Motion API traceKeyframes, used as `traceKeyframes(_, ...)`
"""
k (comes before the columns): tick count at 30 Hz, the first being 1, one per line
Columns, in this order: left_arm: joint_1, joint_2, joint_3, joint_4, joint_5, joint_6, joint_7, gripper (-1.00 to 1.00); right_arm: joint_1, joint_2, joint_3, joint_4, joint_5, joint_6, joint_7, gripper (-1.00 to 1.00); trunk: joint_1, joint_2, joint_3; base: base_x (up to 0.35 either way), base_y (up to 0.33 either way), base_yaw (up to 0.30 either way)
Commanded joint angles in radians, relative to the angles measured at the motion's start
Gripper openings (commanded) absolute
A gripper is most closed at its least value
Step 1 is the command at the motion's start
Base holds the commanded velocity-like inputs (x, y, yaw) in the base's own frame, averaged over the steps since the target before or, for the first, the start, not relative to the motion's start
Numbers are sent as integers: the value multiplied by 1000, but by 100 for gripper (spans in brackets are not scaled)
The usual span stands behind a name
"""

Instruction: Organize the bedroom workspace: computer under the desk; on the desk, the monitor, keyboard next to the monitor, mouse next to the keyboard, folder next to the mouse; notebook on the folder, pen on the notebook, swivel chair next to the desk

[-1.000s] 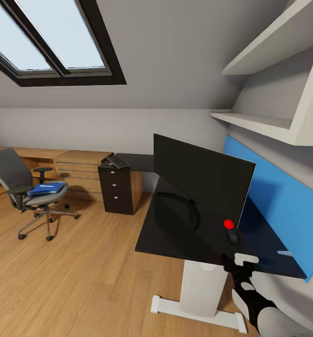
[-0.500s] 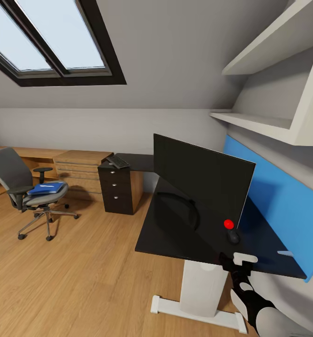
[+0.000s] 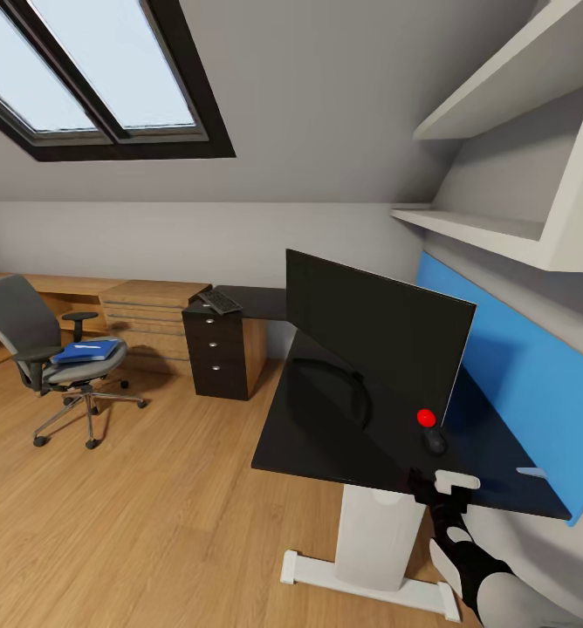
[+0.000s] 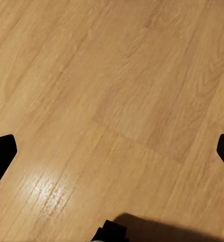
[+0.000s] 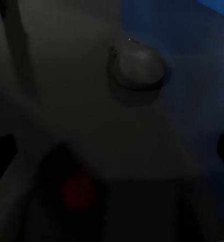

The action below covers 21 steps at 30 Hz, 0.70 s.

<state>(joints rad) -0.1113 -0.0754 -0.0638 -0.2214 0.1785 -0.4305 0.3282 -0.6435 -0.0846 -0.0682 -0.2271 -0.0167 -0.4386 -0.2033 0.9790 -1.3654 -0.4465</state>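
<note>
Lying on the table [image 3: 326, 436], the mouse [image 3: 434, 441] points lengthwise at the spread-wide right end effector [image 3: 440, 488].

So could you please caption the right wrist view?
Open right gripper hovering above the black mouse on the glossy desk.

Attic room of a home, fitted out as a study corner. Sloped pale ceiling with a dark-framed skylight [image 3: 99, 78]. Light wood floor [image 3: 152, 523] throughout. Glossy black worktop [image 3: 326, 436] on white legs with a bright blue back panel [image 3: 536, 384], carrying a wide black monitor [image 3: 370, 340] and a small black mouse [image 3: 434, 441]. White wall shelves [image 3: 501, 231] above. Black drawer cabinet [image 3: 217, 349] with round silver knobs, beside a light wooden drawer unit [image 3: 147, 314]. Grey swivel chair [image 3: 38, 349] on castors, with a blue folder [image 3: 86, 351] on its seat.
</note>
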Motion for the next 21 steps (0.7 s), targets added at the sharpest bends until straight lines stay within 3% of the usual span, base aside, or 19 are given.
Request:
traceKeyframes(1,-1,0,-8,0,9,-4,4,100,-1,0,-4,1,-2,-5,2,100,0,-1,-1,0,0,0)
traceKeyframes(21,-1,-1,-8,0,9,-4,2,100,-1,0,-4,0,-2,-4,2,100,69,-127,-57,0,0,0)
